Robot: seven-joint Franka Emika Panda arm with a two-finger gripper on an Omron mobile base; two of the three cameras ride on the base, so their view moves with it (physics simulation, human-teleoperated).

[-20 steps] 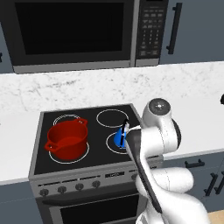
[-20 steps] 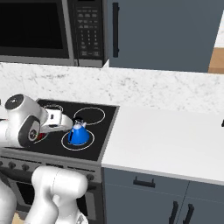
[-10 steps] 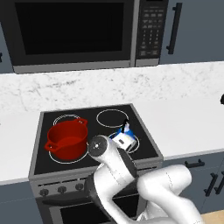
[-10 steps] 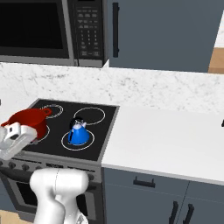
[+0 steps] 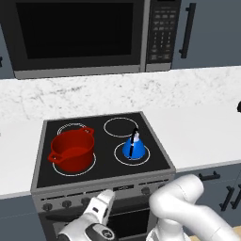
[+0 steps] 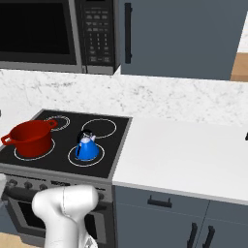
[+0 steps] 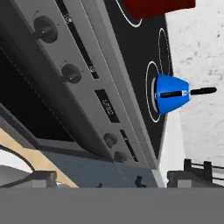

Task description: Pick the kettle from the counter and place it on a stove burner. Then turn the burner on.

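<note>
The small blue kettle [image 5: 133, 147] [image 6: 87, 147] [image 7: 171, 94] stands upright on the front right stove burner [image 5: 117, 155] [image 6: 72, 157], a thin white ring on the black cooktop. Nothing holds it. My gripper [image 5: 107, 197] hangs low in front of the stove's control panel, below and left of the kettle. In the hand view the gripper [image 7: 118, 181] is open, its dark fingertips [image 7: 194, 173] wide apart with nothing between them. The white marble counter [image 5: 202, 132] [image 6: 184, 155] lies to the right of the stove.
A red two-handled pot [image 5: 71, 149] [image 6: 30, 138] sits on the front left burner. Several knobs [image 7: 71, 73] [image 5: 146, 190] line the stove's front panel close to my hand. A microwave [image 5: 80, 33] hangs above the cooktop.
The arm has swung away from the kettle and dropped down in front of the stove's panel. The kettle stays on its burner, let go.
</note>
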